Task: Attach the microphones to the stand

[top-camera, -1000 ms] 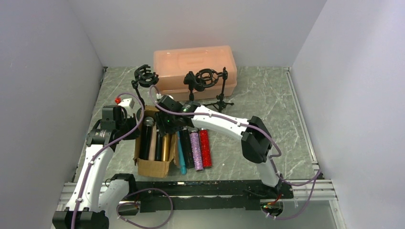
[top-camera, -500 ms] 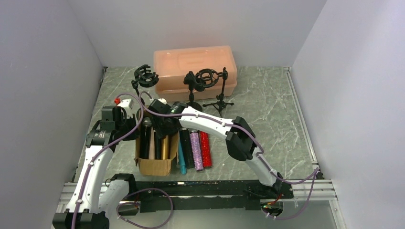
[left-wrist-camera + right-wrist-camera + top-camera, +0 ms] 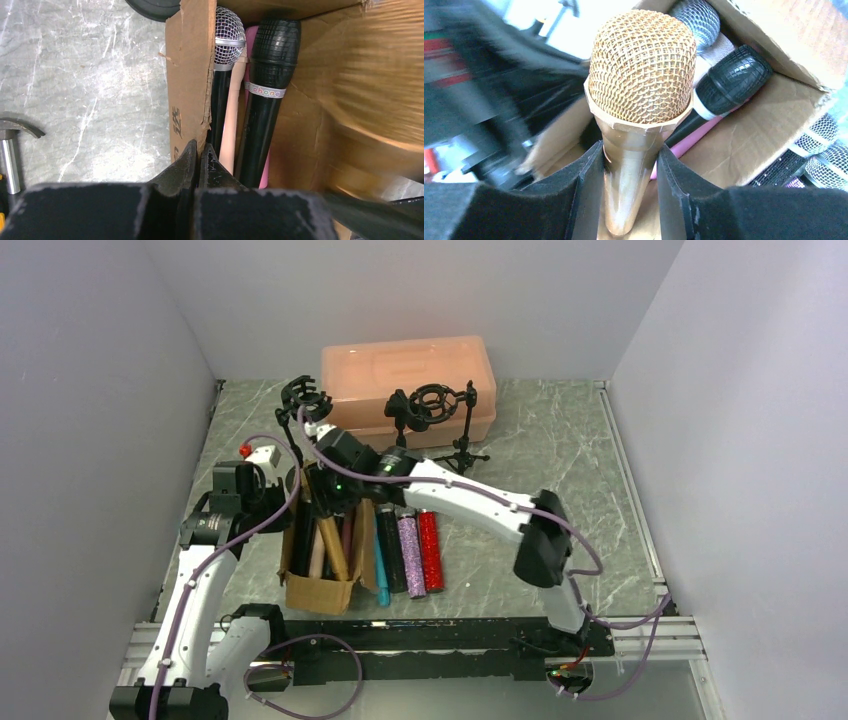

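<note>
1. The table (image 3: 590, 460) is closed in by walls at the left, back and right. Bare marble is seen to the right of the right arm; the left half is crowded.
2. A peach plastic bin (image 3: 408, 370), lid shut, is set against the back wall. Just in front of it stand a left ring-mount stand (image 3: 305, 400), a second ring-mount stand (image 3: 432, 405) and a tripod stand (image 3: 462, 448).
3. An open cardboard box (image 3: 322, 590) lies near the left arm. In it, side by side, are seen a silver-headed microphone (image 3: 227, 30), a peach microphone (image 3: 231, 120), a black microphone (image 3: 270, 75) and a pink handle behind them.
4. Just right of the box, a teal microphone (image 3: 380, 565), a purple glitter microphone (image 3: 411, 555) and a red glitter microphone (image 3: 430, 550) lie parallel on the table.
5. The right gripper (image 3: 630, 155) is closed narrowly on the handle of the gold microphone (image 3: 639, 85), just below its mesh head. The microphone is tilted, its lower end inside the box.
6. The fingers of the left gripper (image 3: 198, 157) are pressed together at the edge of the box's wall. Whether cardboard is pinched cannot be told.
</note>
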Robot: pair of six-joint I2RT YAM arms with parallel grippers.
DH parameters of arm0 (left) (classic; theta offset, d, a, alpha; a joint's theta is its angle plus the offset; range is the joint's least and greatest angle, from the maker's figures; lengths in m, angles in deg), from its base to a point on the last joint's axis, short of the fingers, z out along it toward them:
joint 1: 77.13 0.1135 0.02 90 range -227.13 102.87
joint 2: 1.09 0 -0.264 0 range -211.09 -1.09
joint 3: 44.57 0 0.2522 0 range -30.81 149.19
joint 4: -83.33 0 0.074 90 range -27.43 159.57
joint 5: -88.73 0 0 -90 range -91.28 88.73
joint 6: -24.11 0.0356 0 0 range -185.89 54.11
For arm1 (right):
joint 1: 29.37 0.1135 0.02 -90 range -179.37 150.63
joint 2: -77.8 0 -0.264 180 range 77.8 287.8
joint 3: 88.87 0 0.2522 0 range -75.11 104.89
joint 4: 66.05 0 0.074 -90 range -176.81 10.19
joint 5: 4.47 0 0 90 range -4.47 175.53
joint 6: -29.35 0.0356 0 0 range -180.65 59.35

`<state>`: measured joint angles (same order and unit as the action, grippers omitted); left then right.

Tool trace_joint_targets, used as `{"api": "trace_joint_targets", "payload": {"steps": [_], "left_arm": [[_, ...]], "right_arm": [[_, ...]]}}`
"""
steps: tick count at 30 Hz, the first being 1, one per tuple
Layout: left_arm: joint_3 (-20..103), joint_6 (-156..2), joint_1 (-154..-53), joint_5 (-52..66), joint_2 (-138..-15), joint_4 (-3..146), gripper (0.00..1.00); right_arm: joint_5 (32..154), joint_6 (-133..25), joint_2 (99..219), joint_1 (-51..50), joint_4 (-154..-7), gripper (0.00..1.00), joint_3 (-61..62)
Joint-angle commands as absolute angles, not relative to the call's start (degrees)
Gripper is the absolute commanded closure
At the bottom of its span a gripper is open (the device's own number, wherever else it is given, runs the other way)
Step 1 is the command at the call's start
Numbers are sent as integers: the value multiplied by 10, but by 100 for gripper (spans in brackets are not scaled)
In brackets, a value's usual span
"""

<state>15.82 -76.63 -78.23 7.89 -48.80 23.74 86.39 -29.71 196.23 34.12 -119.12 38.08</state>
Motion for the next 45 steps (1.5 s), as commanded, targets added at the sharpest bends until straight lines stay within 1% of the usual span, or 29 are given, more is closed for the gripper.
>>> {"api": "trace_joint_targets", "payload": {"steps": [1, 5, 11, 17, 24, 29, 33, 35, 36, 38, 40, 42, 45], "left_arm": [[177, -777, -782, 89, -477, 283, 100], [178, -776, -783, 86, -477, 281, 100], [178, -772, -782, 85, -478, 279, 100], [177, -772, -783, 82, -476, 278, 100], [180, -771, -783, 82, -473, 275, 100], [181, -769, -783, 84, -475, 274, 100], [181, -769, -782, 88, -475, 274, 100], [181, -769, -783, 89, -474, 274, 100], [181, -768, -783, 90, -474, 274, 100], [182, -768, -783, 91, -473, 274, 100], [182, -768, -783, 91, -472, 273, 100], [183, -767, -783, 91, -471, 272, 100], [183, -767, -782, 93, -471, 272, 100]], "right_arm": [[894, -307, 1851, 326, -1141, 84, 351], [917, -308, 1764, 301, -1143, 85, 263], [880, -317, 1618, 260, -1186, 85, 92], [829, -317, 1544, 218, -1198, 84, -76], [811, -313, 1574, 176, -1123, 80, -183], [806, -307, 1618, 161, -1062, 76, -208], [798, -298, 1654, 155, -1027, 73, -201], [792, -295, 1668, 155, -1015, 69, -194], [788, -292, 1674, 154, -1011, 65, -190], [779, -288, 1685, 154, -1008, 53, -183], [773, -280, 1684, 154, -1012, 44, -177], [770, -272, 1667, 155, -1017, 39, -178], [760, -259, 1621, 166, -1032, 36, -178]]}}
